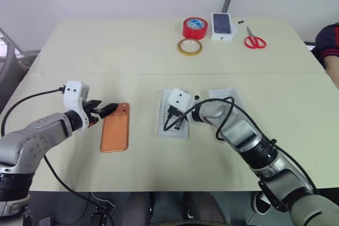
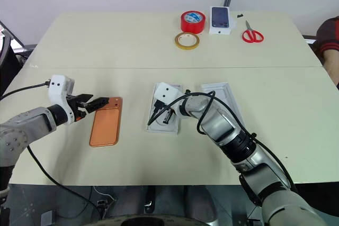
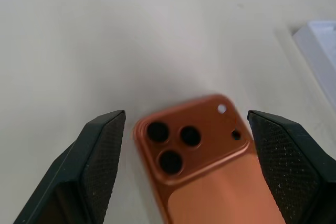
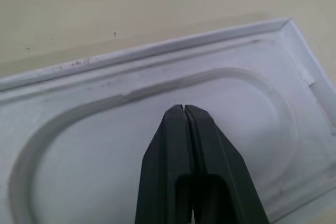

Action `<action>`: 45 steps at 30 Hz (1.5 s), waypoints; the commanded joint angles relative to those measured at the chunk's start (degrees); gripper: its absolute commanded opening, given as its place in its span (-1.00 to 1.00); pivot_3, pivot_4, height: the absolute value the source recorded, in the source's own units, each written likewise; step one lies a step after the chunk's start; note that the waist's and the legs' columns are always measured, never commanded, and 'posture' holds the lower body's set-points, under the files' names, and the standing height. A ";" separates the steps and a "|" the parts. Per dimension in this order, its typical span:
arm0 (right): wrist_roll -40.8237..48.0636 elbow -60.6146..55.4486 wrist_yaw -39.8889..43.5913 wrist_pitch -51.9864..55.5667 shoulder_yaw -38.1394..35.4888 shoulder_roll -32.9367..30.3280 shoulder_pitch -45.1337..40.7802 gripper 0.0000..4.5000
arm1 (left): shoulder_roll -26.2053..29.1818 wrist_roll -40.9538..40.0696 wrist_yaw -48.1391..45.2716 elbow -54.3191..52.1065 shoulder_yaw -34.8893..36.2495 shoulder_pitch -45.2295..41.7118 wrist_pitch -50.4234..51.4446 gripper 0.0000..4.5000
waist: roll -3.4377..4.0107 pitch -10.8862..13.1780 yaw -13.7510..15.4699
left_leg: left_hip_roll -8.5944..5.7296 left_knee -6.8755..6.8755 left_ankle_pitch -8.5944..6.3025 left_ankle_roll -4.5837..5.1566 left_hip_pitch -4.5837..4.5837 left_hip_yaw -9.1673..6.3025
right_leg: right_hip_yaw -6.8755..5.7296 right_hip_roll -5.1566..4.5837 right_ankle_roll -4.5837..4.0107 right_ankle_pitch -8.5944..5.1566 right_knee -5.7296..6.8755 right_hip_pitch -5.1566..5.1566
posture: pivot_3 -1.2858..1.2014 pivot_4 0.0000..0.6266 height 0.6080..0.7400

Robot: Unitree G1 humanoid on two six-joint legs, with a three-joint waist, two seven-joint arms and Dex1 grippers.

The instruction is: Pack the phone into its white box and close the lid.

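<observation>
Left pincer [image 3: 184, 166] astride phone [image 3: 210, 182]

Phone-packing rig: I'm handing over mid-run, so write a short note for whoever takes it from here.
Left gripper: fingers open, straddling the camera end of the phone, not gripping.
Right gripper: fingers shut, empty, tips over the oval recess of the white insert.
The phone lies flat, back up, on the table, left of the insert. Another white tray lies right of the insert, partly hidden by the right arm.
Done: nothing packed.
Left: phone into box, then lid on.
</observation>
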 commanded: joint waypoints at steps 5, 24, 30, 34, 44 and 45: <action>3.11 -5.24 2.48 -3.89 -4.99 2.41 -0.16 -1.00 | -2.24 -7.21 2.77 -3.07 13.90 5.79 8.46 0.97 | 0.00 0.00 -0.22 | 0.01 -0.07 -0.01 0.01 -0.01 0.00 | 0.00 -0.04 0.00 0.00 0.01 -0.05 | 0.03 -0.52 1.00; -2.77 8.99 6.13 -4.24 10.83 14.66 -9.59 -1.00 | -10.39 -35.28 24.06 -7.41 8.75 10.54 21.33 0.99 | 0.01 -0.11 0.20 | -0.07 -0.25 0.04 -0.06 0.06 -0.03 | -0.02 -0.13 -0.02 0.01 0.05 -0.14 | 0.03 -0.52 1.00; -5.92 11.49 6.73 -6.08 12.34 14.78 -10.22 -1.00 | -11.57 -40.42 28.35 -7.78 4.94 9.73 18.49 0.99 | 0.02 -0.21 0.51 | -0.18 -0.23 0.03 -0.06 0.13 -0.05 | -0.06 -0.24 -0.01 0.01 0.02 -0.18 | 0.03 -0.52 1.00; -6.60 10.58 7.55 -6.05 11.81 14.35 -9.42 -1.00 | -11.91 -43.76 30.58 -7.68 2.24 8.42 16.63 0.99 | 0.05 -0.26 0.57 | -0.20 -0.23 0.03 -0.06 0.15 -0.07 | -0.07 -0.24 -0.01 0.01 0.01 -0.15 | 0.03 -0.52 1.00; -7.69 9.73 7.42 -5.49 10.97 14.42 -8.44 -1.00 | -9.70 -46.56 33.32 -4.61 0.92 6.60 12.13 0.99 | 0.04 -0.27 0.43 | -0.21 -0.24 0.04 -0.07 0.15 -0.08 | -0.08 -0.24 -0.01 0.01 0.00 0.05 | 0.03 -0.52 1.00; -7.73 9.65 7.39 -5.47 10.88 14.33 -8.32 -1.00 | -9.22 -46.53 33.32 -4.02 1.55 6.81 11.69 0.99 | 0.04 -0.27 0.44 | -0.21 -0.24 0.04 -0.07 0.15 -0.08 | -0.08 -0.24 -0.02 0.01 0.00 0.05 | 0.03 -0.52 1.00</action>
